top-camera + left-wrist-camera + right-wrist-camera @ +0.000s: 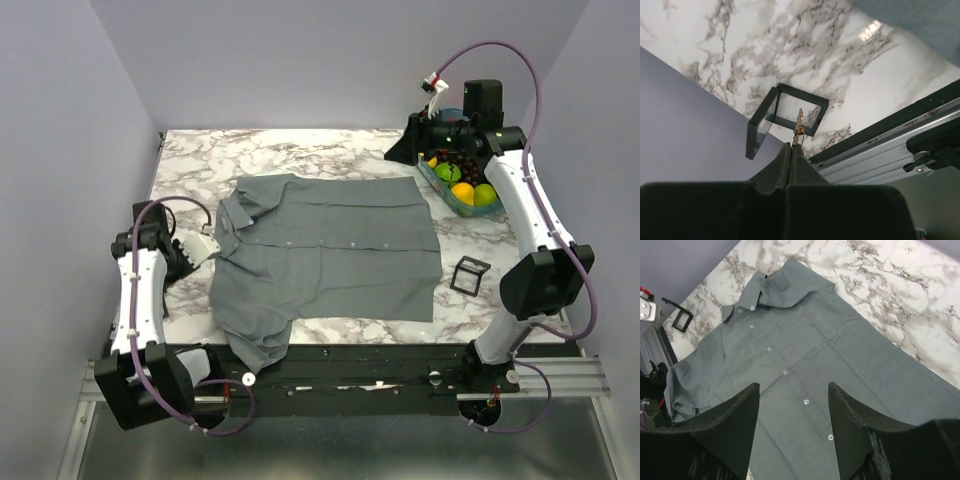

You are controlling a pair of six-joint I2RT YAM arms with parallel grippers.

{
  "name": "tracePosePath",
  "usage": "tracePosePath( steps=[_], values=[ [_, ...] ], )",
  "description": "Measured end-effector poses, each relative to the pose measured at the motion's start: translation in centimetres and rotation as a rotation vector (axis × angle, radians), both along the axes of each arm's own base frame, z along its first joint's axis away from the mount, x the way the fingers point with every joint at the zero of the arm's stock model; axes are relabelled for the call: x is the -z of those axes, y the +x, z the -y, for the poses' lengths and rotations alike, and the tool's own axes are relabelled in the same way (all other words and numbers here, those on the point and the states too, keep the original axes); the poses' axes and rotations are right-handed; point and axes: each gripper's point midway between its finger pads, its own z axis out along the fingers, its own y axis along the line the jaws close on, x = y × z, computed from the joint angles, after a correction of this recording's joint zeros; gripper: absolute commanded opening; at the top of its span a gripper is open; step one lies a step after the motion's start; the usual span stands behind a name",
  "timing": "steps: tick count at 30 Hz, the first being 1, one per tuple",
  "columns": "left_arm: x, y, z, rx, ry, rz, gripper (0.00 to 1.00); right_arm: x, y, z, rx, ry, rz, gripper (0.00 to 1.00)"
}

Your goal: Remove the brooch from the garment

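Two arms stand at the near edge of the marble surface. The garment, a grey button-up shirt, lies flat across the middle of it with the collar toward the left arm. The left end effector sits just off the collar side. Its fingers are pressed together on the brooch, which shows only as a slim gold-toned sliver poking past the tips. Behind it in the wrist view, an open, hinged black case with clear panes rests on the marble near the front rail. The right end effector hangs above the shirt. Its fingers are spread wide with nothing between them, over the shirt's pale buttons.
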Motion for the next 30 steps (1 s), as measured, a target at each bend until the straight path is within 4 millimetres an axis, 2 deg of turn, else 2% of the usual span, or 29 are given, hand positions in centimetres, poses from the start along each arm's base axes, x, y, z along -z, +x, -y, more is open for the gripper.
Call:
tracePosePath(
  steps=[4,7,14,22,30],
  values=[
    [2.3,-2.7,-1.6,-0.035,0.108,-0.025,0.00,0.2,0.8,-0.5,-0.004,0.013,-0.023,0.65],
    [3.8,-3.9,-2.4,-0.074,0.171,-0.024,0.00,0.0,1.2,-0.9,-0.007,0.033,-0.036,0.65],
    [5.8,-5.2,-4.1,-0.131,0.313,0.103,0.00,-0.9,1.3,-1.6,-0.012,0.088,-0.059,0.65],
    [6.8,-5.1,-5.1,-0.137,0.397,0.191,0.00,-0.9,0.7,-2.8,-0.037,0.093,-0.064,0.65],
    [6.5,-3.9,-6.0,-0.160,0.443,0.243,0.00,0.8,0.2,-3.1,-0.047,0.080,-0.102,0.65]
  ],
)
